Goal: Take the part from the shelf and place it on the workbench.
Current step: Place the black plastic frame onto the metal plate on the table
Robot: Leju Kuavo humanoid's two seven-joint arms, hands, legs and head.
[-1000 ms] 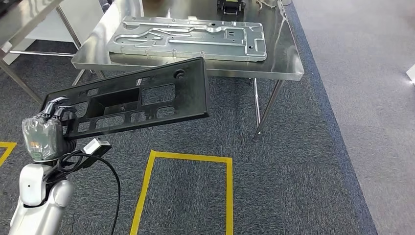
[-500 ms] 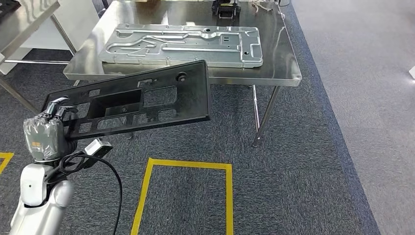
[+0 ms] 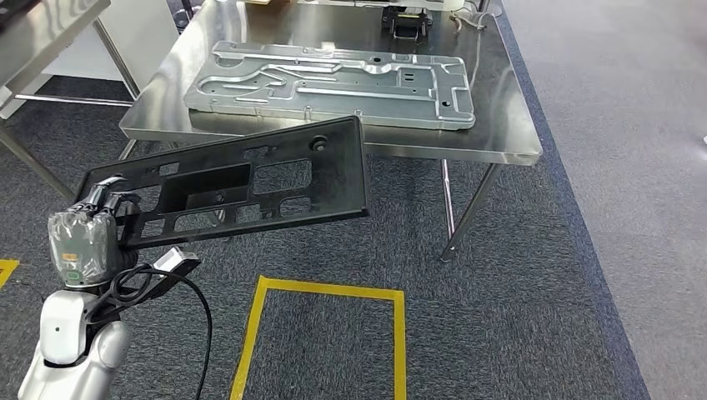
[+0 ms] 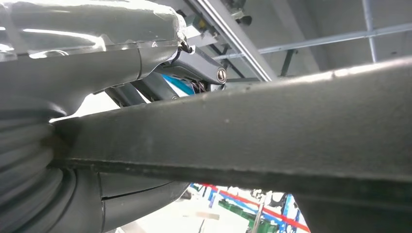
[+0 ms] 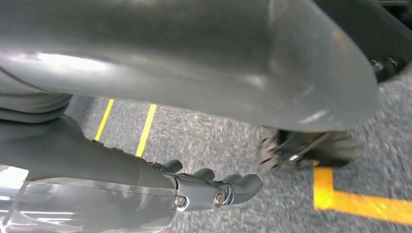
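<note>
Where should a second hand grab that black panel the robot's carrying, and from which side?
Grip the black panel at its free far end, coming from the robot's right. The left hand holds only the near end, so the long flat panel cantilevers out; its cutouts probably offer finger holds.

— What does the left hand [image 3: 83,237] look like?
— Grey, wrapped in clear film, with dark fingers [image 3: 104,190] and a green mark.
— And behind it?
— A white glossy forearm [image 3: 71,350]; a black cable [image 3: 188,312] loops beside it.
</note>
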